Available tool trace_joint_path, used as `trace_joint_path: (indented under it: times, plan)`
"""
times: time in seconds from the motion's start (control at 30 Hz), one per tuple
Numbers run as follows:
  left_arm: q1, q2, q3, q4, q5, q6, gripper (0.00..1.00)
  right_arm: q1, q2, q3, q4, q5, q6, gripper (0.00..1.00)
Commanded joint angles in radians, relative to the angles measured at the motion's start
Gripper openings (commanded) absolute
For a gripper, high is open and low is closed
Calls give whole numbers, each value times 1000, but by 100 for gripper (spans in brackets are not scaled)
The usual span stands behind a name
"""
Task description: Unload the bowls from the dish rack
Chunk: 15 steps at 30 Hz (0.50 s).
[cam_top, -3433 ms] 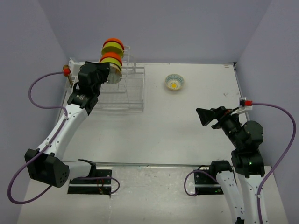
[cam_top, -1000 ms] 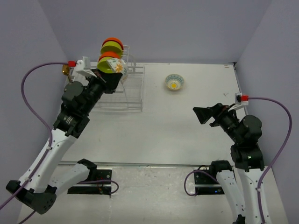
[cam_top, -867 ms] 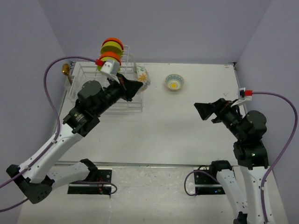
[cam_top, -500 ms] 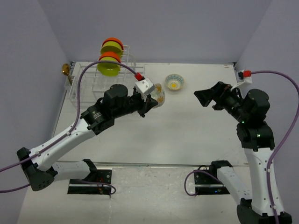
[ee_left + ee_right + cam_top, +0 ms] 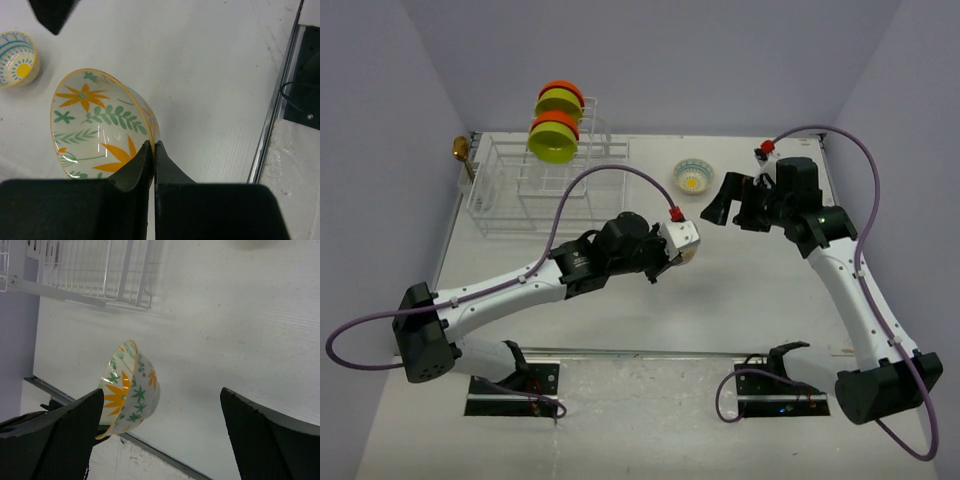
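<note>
My left gripper (image 5: 680,250) is shut on the rim of a white floral bowl (image 5: 689,256) and holds it tilted above the middle of the table. In the left wrist view the jaws (image 5: 153,145) pinch the bowl's rim (image 5: 100,120). My right gripper (image 5: 725,207) is open and empty, just right of and beyond that bowl. In the right wrist view the bowl (image 5: 131,390) hangs beside the left finger of the open gripper (image 5: 162,395). Orange and lime-green bowls (image 5: 558,120) stand in the upright slots of the white dish rack (image 5: 545,195).
A small blue-and-yellow patterned bowl (image 5: 692,176) sits on the table behind the grippers; it also shows in the left wrist view (image 5: 15,57). The rack's basket (image 5: 85,270) shows at the top of the right wrist view. A metal rail (image 5: 650,352) runs along the table's near edge.
My left arm has lifted the floral bowl out of the rack and carried it right to the table's middle. My right arm has moved down and left towards it.
</note>
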Motion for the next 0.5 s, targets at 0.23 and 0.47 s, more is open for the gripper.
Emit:
trace_joint_path:
  times: [0.23,0.47]
  plan:
    - [-61,22,-32,222,-55,152,0,137,171,89,-126,65,-98,89]
    - [-66,44,-21,216,-64,181,0,199,234,50,-125,82,-117,50]
